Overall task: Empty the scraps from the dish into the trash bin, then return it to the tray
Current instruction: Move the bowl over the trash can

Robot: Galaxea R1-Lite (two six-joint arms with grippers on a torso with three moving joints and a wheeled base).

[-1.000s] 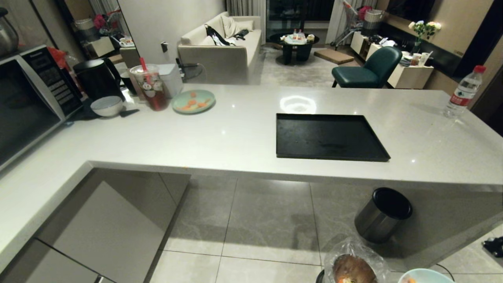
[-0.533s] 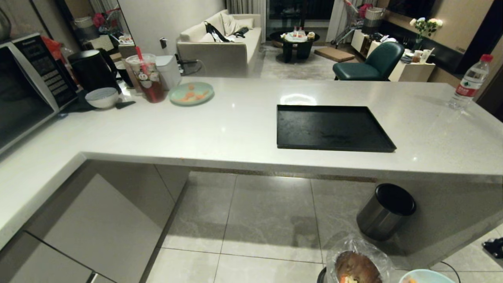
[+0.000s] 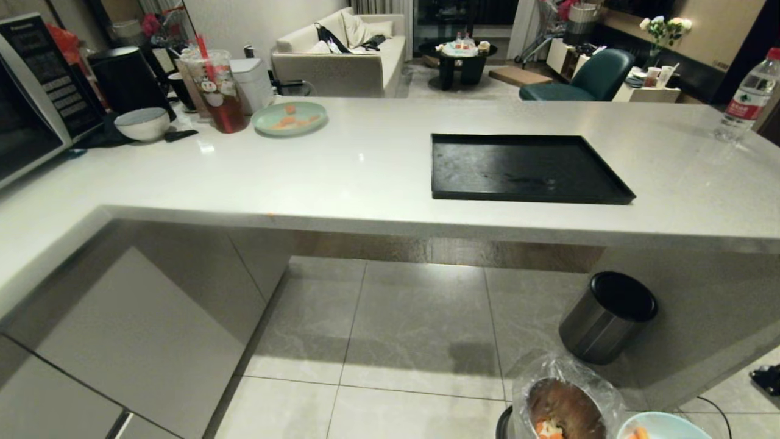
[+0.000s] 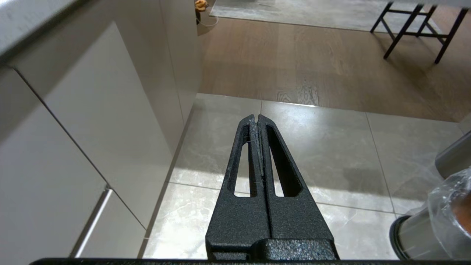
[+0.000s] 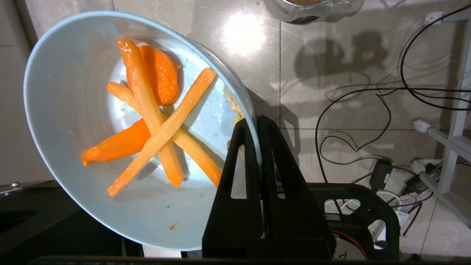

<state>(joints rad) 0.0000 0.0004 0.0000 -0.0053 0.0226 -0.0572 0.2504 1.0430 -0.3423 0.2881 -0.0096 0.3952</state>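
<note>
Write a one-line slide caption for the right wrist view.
Right gripper pinches the rim of the pale blue dish, carrot scraps still inside, above the tiled floor.

left gripper (image 4: 258,118): your jaws pressed together, empty, held low and level | right gripper (image 5: 254,123): your fingers clamped tight on the dish (image 5: 73,121) rim, tips pointing down

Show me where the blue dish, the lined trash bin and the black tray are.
dish (image 5: 73,121): right wrist view, bare inner wall left of the carrots.
trash bin (image 3: 563,407): head view, brownish inside.
tray (image 3: 524,167): head view, flat black bottom.
</note>
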